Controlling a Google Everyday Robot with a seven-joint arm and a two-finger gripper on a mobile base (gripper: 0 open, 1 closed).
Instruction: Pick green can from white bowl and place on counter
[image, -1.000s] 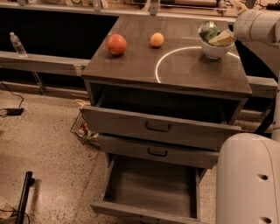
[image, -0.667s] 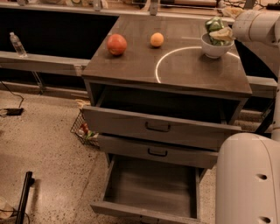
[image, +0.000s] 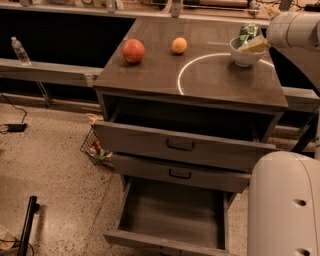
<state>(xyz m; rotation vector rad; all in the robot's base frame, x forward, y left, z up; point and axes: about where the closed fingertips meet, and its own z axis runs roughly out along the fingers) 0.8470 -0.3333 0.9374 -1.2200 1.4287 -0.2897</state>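
The green can (image: 247, 32) sits tilted at the top of the white bowl (image: 243, 56), sticking up above its rim. The bowl stands at the far right of the counter (image: 210, 80), on the white curved line. My gripper (image: 254, 44) reaches in from the right at the end of the pale arm. Its tan fingers are open beside the green can just over the bowl's right rim. The can's lower part is hidden by the bowl and the fingers.
A red apple (image: 133, 50) and an orange fruit (image: 179, 45) lie on the counter's far left. The top drawer (image: 180, 145) is part open and the bottom drawer (image: 172, 215) is pulled far out. My pale base (image: 285, 205) stands at the lower right. A wire basket (image: 97, 147) sits on the floor to the left.
The can is still in the bowl, sticking up above its rim. The fruits and the bowl have not moved.
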